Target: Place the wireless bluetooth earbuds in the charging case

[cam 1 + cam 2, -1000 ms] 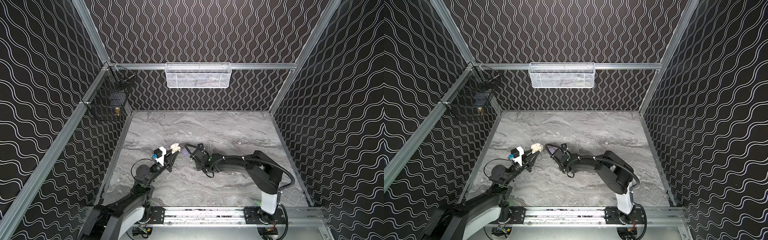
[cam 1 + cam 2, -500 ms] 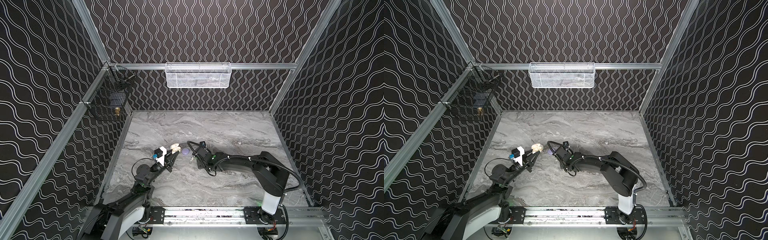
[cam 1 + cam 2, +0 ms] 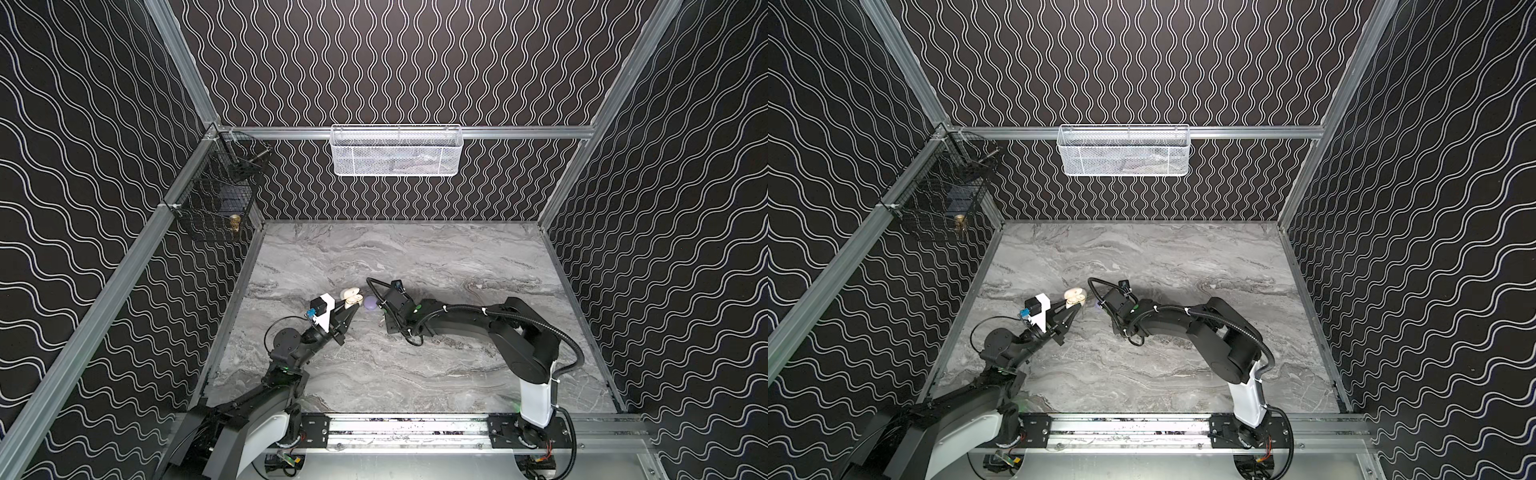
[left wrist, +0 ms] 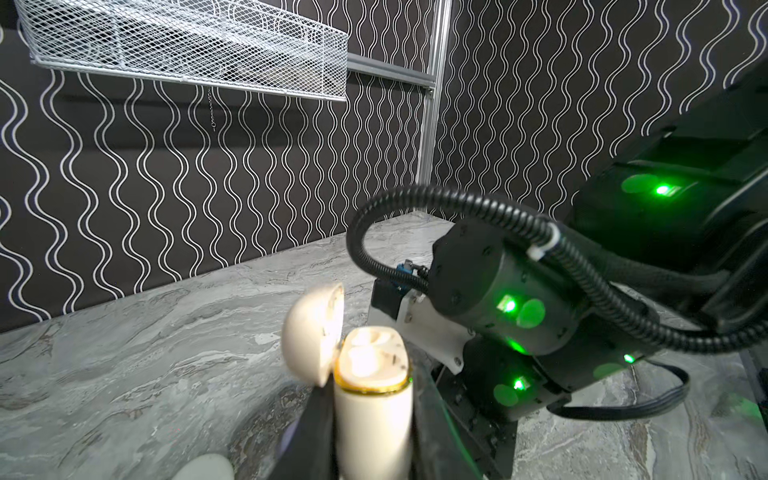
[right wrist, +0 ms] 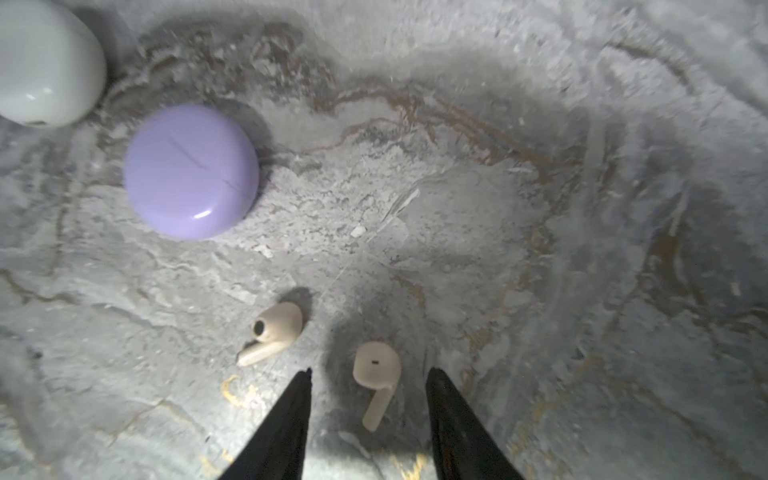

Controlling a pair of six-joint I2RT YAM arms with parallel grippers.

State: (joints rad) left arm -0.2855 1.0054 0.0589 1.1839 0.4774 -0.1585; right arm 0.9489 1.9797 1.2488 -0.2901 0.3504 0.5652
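1. Grey marble table [image 3: 415, 257], walled in by black wave-patterned panels.
2. Change: the lilac case [image 3: 370, 302] was already in view beside the right gripper [image 5: 370, 372] a second ago. It still shows in a top view between that gripper and the cream case [image 4: 370, 399]. The gripper has shifted over the loose earbuds.
3. Meaning: the pick is being lined up, not made. Neither earbud is lifted, so insertion lies ahead.
4. Right arm: stretched low across the table with the wrist pointing down. Its jaws are apart and straddle one earbud [image 5: 376, 368] that lies flat on the marble. Neither tip seems to touch it.
5. The second earbud [image 5: 274, 332] lies just beside it, outside the jaws. A white case [image 5: 45, 62] sits beyond the lilac one.
6. Left arm: angled up from the rail, with the left gripper [image 3: 348, 309] clamped on the cream case. The case is upright with its lid swung open. Its wells are too blurred to tell whether they are empty.
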